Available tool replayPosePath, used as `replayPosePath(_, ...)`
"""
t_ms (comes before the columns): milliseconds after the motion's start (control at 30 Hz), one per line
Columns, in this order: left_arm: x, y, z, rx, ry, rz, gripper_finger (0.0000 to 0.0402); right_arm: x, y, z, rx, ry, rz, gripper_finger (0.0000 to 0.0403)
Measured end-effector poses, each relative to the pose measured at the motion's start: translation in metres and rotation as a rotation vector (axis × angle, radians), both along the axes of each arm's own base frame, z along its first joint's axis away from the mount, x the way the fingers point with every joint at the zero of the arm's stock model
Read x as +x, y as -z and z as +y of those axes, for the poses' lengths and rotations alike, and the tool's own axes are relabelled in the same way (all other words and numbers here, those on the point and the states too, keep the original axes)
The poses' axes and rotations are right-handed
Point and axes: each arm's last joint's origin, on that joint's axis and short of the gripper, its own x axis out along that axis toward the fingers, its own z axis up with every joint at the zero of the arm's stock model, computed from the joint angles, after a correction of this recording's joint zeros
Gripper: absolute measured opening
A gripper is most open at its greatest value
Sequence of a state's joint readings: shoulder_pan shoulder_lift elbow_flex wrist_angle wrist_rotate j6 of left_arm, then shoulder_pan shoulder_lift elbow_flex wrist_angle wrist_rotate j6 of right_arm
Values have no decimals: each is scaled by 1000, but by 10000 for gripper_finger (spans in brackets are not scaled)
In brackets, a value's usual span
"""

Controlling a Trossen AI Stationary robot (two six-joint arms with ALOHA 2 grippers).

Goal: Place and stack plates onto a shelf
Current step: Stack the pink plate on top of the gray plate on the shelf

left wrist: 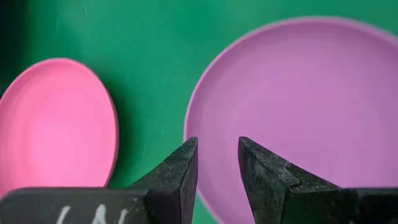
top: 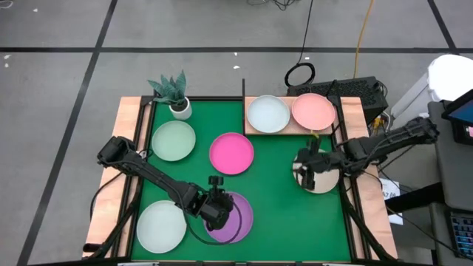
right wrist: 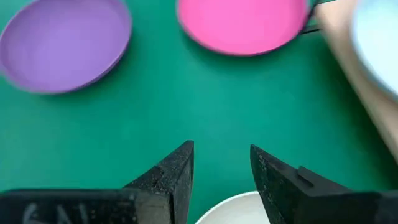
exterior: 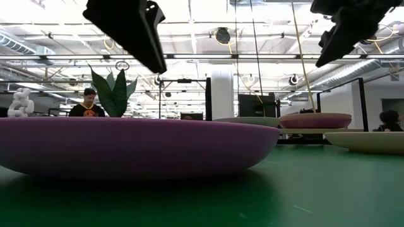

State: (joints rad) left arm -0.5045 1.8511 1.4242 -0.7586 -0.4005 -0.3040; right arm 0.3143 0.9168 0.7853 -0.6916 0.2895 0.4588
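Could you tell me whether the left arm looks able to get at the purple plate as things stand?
Probably yes: the left gripper hangs open right above the purple plate's rim, nothing lies between them, and the hot pink plate sits apart.

Hidden and cut-off parts

The left pincer [top: 216, 209] covers part of the purple plate [top: 238, 216]; the right pincer [top: 309, 164] hides much of the beige plate [top: 325, 181]; in the right wrist view the shelf [right wrist: 360, 68] is blurred and cut off.
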Motion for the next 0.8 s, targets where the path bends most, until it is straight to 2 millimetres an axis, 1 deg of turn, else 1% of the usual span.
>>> replayPosePath(133,-5,2,3,24,-13,52,120,4,6,13,-20,-80,24,141)
replayPosePath(233,-8,3,6,58,-10,92,120,8,8,19,-60,-157,23,141)
replayPosePath(333,-8,4,13,85,-14,123,120,10,8,20,-109,-215,20,141)
replayPosePath(600,0,5,37,123,-36,165,120,14,4,21,-184,-309,-27,141)
replayPosePath(800,3,5,59,169,-84,202,120,14,4,21,-214,-339,-30,141)
